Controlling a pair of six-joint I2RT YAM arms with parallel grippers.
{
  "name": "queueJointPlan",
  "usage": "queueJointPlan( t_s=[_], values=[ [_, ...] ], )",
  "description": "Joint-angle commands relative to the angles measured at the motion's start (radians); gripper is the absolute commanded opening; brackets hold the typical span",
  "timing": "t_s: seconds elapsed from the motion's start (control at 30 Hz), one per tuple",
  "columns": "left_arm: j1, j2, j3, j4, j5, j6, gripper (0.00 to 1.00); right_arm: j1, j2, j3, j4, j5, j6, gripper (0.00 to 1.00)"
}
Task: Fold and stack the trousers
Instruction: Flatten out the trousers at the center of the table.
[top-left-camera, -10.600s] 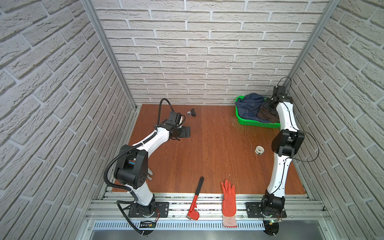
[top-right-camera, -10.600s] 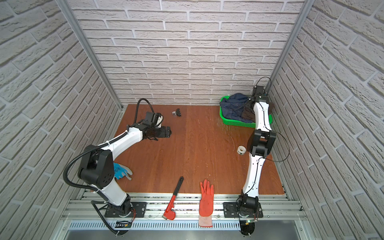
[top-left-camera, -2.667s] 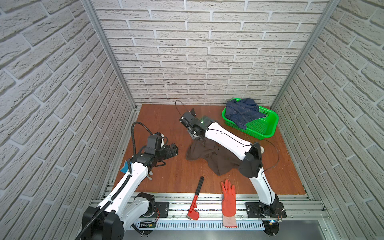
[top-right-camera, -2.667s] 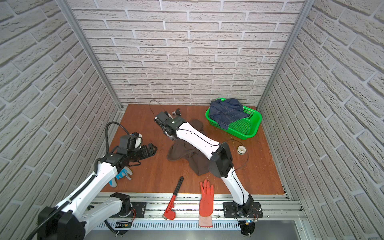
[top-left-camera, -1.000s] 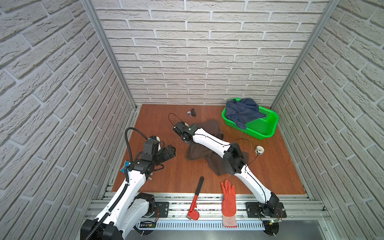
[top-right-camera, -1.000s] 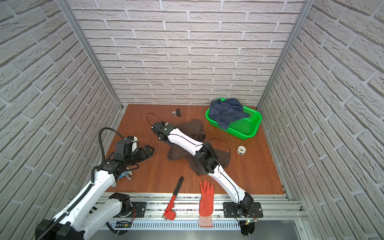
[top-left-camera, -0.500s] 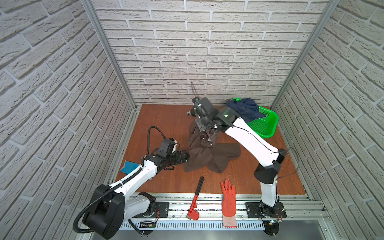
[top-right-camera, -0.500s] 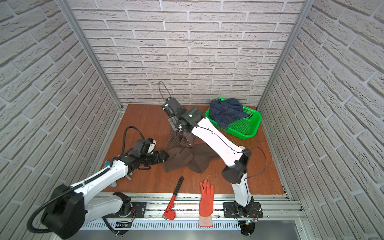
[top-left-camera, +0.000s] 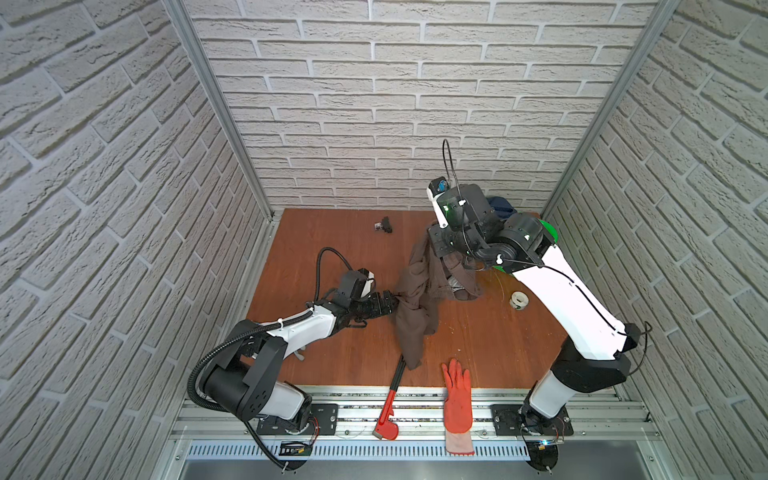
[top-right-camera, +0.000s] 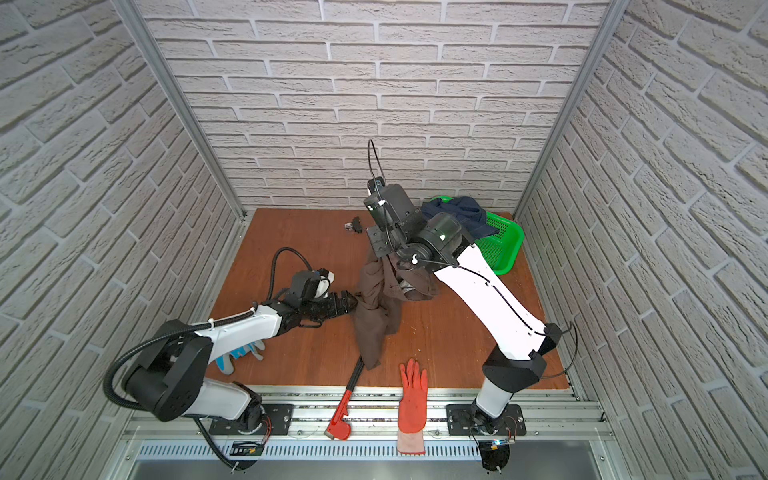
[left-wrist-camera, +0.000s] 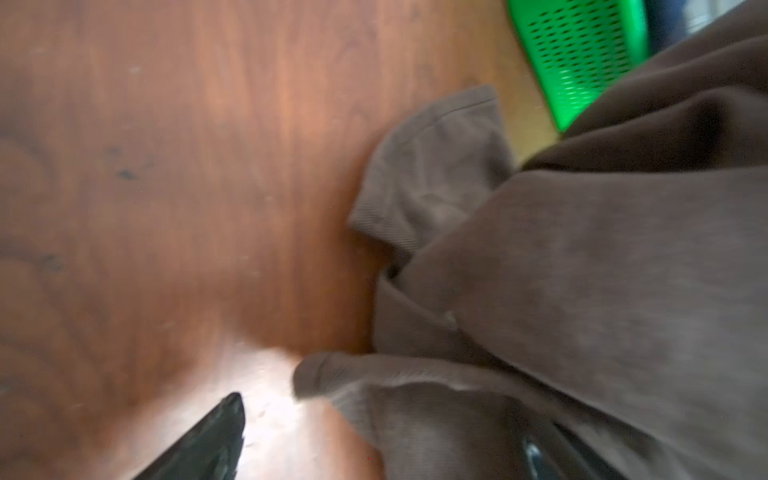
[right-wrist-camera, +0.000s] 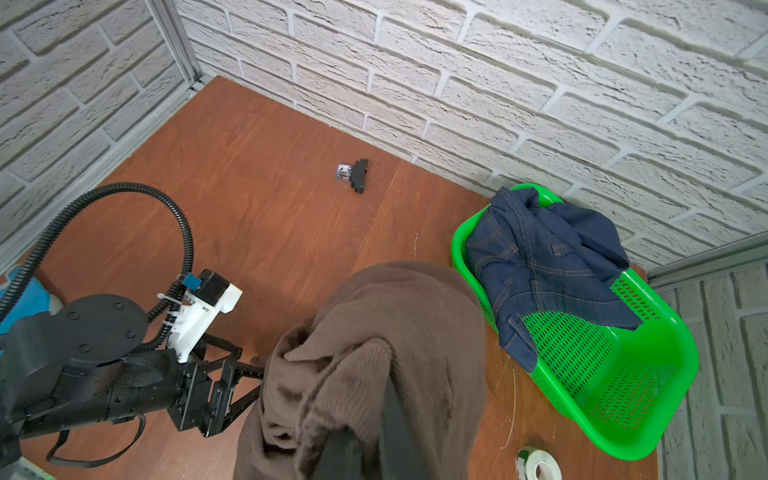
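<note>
The right gripper (right-wrist-camera: 370, 432), clamped tight on a bunch of the dark brown trousers (top-left-camera: 415, 299), is hoisting them higher than half a second ago. They are now dangling in a long rope, the tail dragging over the red pipe wrench (top-left-camera: 390, 399) near the table (top-left-camera: 316, 249) front edge. The left gripper (top-left-camera: 388, 305), jaws spread wide, is nosing in at the hanging edge, gripping nothing. Spreading flat looks next: bare wood is lying open leftward, and the green basket (top-right-camera: 505, 245) is crowding the right.

place: robot lab test cell | evidence: white brick-pattern wall panels (top-left-camera: 374, 104), aluminium base rail (top-left-camera: 615, 415), wooden tabletop (top-left-camera: 324, 232)
</note>
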Motion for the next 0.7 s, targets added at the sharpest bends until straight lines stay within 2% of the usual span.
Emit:
queueJointPlan(
  t_s=[0.0,0.2,0.33,0.47,0.67],
  values=[
    [-0.005,-0.064,0.038,0.067,0.034,-0.002,0.98,-0.010,-0.056,0.087,0.041,0.036,-0.005,0.06],
    [-0.006,-0.206,0.138,-0.145,-0.010,0.096,0.98,-0.019,-0.053,0.229,0.014,0.053,-0.041,0.06],
    [-0.006,-0.232,0.219,-0.215,-0.002,0.152,0.98,-0.019,-0.064,0.276,0.020,0.046,-0.059,0.06],
    [-0.007,-0.184,0.275,-0.193,0.063,0.183,0.98,-0.022,-0.083,0.281,0.028,0.040,-0.071,0.06],
    [-0.048,-0.081,0.328,-0.019,0.179,0.150,0.98,-0.026,-0.106,0.282,0.016,0.023,-0.074,0.06]
  ],
)
